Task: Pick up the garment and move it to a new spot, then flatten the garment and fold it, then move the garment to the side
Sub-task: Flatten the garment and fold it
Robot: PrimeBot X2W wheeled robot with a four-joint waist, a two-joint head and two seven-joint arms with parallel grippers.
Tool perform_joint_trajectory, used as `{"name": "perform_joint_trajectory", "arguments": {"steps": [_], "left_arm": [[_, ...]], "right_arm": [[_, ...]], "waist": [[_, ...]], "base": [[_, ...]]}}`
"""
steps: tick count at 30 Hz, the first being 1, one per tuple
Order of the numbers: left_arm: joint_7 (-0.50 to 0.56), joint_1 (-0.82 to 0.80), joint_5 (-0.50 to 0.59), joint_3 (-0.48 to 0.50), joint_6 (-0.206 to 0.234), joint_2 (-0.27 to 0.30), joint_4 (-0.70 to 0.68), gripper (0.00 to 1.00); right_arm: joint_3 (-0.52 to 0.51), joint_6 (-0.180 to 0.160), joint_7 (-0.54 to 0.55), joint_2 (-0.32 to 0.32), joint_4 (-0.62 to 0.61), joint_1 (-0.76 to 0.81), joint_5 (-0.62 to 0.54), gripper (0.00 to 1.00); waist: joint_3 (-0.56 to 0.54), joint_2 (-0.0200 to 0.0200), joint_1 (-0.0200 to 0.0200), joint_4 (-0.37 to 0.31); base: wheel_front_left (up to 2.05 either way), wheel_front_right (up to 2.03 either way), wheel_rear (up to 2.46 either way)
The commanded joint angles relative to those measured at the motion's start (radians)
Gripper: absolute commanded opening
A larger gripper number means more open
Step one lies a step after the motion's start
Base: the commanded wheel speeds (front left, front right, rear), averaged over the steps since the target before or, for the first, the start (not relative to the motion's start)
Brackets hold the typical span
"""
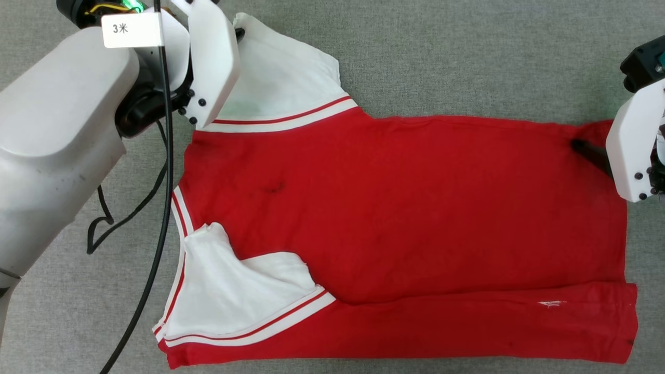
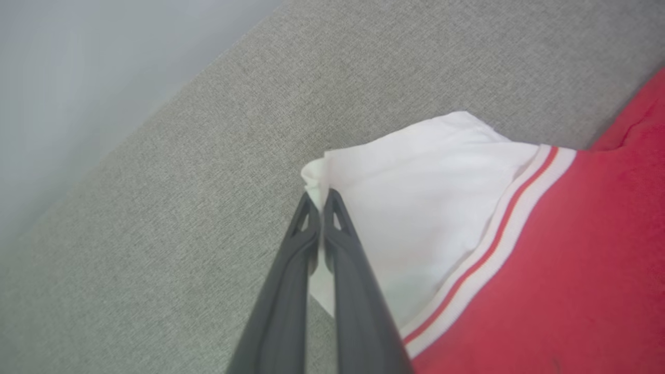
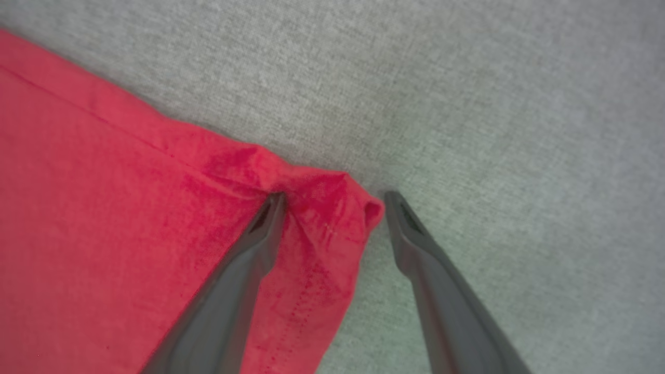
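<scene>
The garment lies spread on the grey cloth surface, red body across the middle and a white sleeve at each left corner. The near sleeve is folded in over the body. My left gripper is shut on the outer corner of the far white sleeve; in the head view its fingers sit behind the white wrist housing. My right gripper is open and straddles the far hem corner of the red cloth, one finger on the fabric and one on the bare surface. A dark finger shows at that corner.
A black cable hangs from my left arm and loops over the grey surface beside the collar. A white tag is fixed to that arm. The surface's edge runs diagonally past the left gripper, with pale ground beyond.
</scene>
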Motion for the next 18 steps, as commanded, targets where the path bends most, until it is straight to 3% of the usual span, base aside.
{"name": "perform_joint_trajectory", "arguments": {"steps": [1,2,3,13,18], "left_arm": [[-0.01,-0.004,-0.007,-0.008,-0.001,0.006,0.007,0.0],[-0.013,-0.001,-0.011,-0.013,-0.001,0.009,0.008,0.0],[-0.02,0.003,-0.015,-0.018,-0.001,0.009,0.01,0.0],[-0.098,0.081,-0.06,-0.058,0.0,0.05,0.011,0.0],[-0.129,0.131,-0.07,-0.067,-0.001,0.08,-0.01,0.0]], "right_arm": [[0.066,0.003,-0.014,0.042,0.036,0.05,0.015,0.51],[0.071,0.003,-0.039,0.04,0.036,0.045,0.018,0.06],[0.073,0.003,-0.056,0.033,0.039,0.04,0.021,0.0],[0.049,0.001,-0.267,-0.015,0.027,0.063,0.086,0.0],[0.046,0.001,-0.322,-0.033,-0.005,0.125,0.111,0.0]], "waist": [[-0.004,0.0,0.0002,-0.001],[-0.008,0.0,0.0002,-0.003],[-0.014,0.0,0.0002,-0.004],[-0.141,0.0,0.0002,-0.005],[-0.207,0.0,0.0002,-0.006]], "base": [[0.0,0.0,0.0],[0.0,0.0,0.0],[0.0,0.0,0.0],[0.0,0.0,0.0],[0.0,0.0,0.0]]}}
